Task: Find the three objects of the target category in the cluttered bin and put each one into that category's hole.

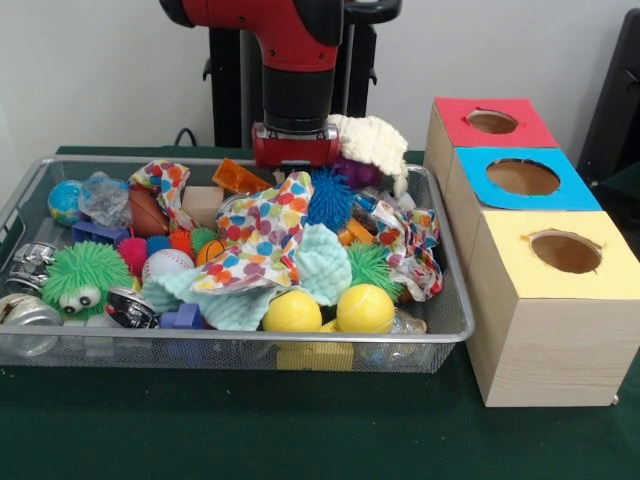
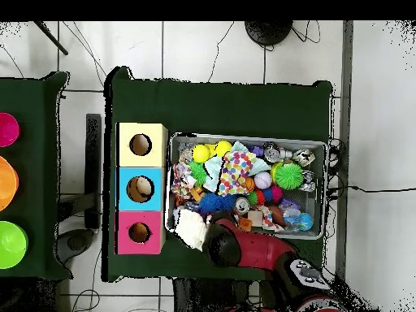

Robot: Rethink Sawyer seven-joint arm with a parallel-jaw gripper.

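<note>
The wire mesh bin (image 1: 450, 322) holds a heap of toys, cloths and metal pieces. My gripper (image 1: 295, 148) hangs low over the bin's back edge, and its tips are hidden behind the clutter. A white fuzzy cloth (image 1: 372, 142) sits right beside it, draped above the back rim; whether it is held is unclear. In the overhead view the gripper (image 2: 221, 240) is at the bin's lower left corner, with the white cloth (image 2: 191, 229) next to it. Beside the bin stand three boxes with round holes: red (image 1: 492, 122), blue (image 1: 522, 177) and yellow (image 1: 565, 251).
In the bin lie two yellow balls (image 1: 292, 312), a polka-dot cloth (image 1: 262, 240), a teal cloth (image 1: 322, 265), a blue spiky ball (image 1: 328, 198), a green spiky toy with eyes (image 1: 85, 280), a baseball (image 1: 165, 263) and shiny metal pieces (image 1: 30, 262). Coloured bowls (image 2: 10, 244) sit on a side table.
</note>
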